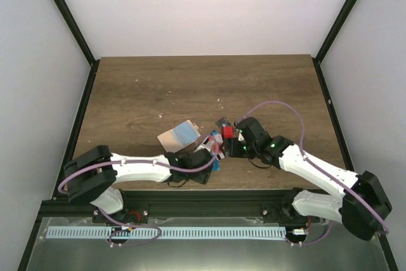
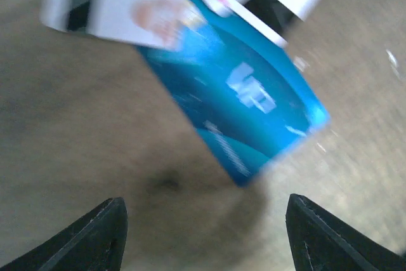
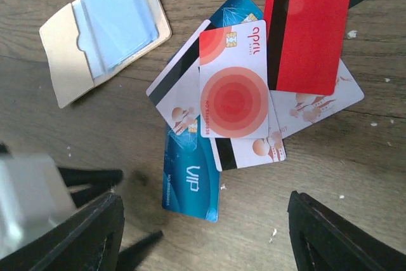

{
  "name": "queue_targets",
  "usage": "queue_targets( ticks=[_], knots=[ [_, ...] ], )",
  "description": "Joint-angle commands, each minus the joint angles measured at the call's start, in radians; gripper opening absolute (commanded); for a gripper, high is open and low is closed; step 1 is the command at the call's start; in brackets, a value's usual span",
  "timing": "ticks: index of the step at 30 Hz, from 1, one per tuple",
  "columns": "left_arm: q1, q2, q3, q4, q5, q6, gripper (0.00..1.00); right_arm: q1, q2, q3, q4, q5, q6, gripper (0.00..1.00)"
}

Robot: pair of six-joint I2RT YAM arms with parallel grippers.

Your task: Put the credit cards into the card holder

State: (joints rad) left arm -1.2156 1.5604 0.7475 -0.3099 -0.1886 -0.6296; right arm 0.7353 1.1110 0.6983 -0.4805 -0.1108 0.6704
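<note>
Several credit cards lie overlapped in a loose pile (image 1: 219, 144) on the wooden table. Among them are a blue VIP card (image 3: 190, 169) (image 2: 247, 106), a red card (image 3: 307, 30), a white card with a big red dot (image 3: 233, 90) and white cards with a black stripe (image 3: 174, 90). The beige card holder (image 3: 104, 30) (image 1: 177, 136) lies open to the pile's left, its clear sleeves showing. My left gripper (image 2: 206, 204) is open and empty, just short of the blue card's near corner. My right gripper (image 3: 204, 198) hangs open above the pile, holding nothing.
Small white crumbs (image 3: 350, 33) dot the wood around the cards. The left gripper's black fingers (image 3: 95, 179) reach into the right wrist view at lower left. Black frame rails (image 1: 70, 26) border the table on both sides.
</note>
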Motion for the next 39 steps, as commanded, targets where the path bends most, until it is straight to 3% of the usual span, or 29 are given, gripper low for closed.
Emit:
queue_targets(
  ticks=[1, 8, 12, 16, 26, 29, 35, 39],
  knots=[
    [0.113, -0.052, -0.017, 0.021, 0.0, -0.008, 0.7, -0.07, 0.029, -0.066, 0.164, -0.042, -0.005, 0.72],
    [0.262, 0.018, 0.063, 0.102, 0.103, 0.082, 0.69, -0.122, 0.237, -0.022, 0.294, -0.166, -0.056, 0.68],
    [0.319, 0.101, 0.133, 0.119, 0.149, 0.132, 0.62, -0.168, 0.322, 0.003, 0.319, -0.165, -0.081, 0.67],
    [0.343, 0.156, 0.203, 0.139, 0.165, 0.167, 0.61, -0.206, 0.356, 0.04, 0.361, -0.153, -0.117, 0.66],
    [0.387, 0.424, 0.492, 0.043, 0.16, 0.233, 0.6, -0.247, 0.574, 0.218, 0.299, 0.093, -0.174, 0.57],
    [0.387, 0.484, 0.554, 0.007, 0.175, 0.243, 0.56, -0.247, 0.641, 0.238, 0.281, 0.077, -0.196, 0.51],
    [0.376, 0.468, 0.463, 0.048, 0.264, 0.253, 0.49, -0.243, 0.633, 0.14, 0.281, -0.134, -0.222, 0.33],
    [0.332, 0.416, 0.351, 0.103, 0.296, 0.235, 0.47, -0.206, 0.579, 0.057, 0.248, -0.217, -0.224, 0.28]
  ],
)
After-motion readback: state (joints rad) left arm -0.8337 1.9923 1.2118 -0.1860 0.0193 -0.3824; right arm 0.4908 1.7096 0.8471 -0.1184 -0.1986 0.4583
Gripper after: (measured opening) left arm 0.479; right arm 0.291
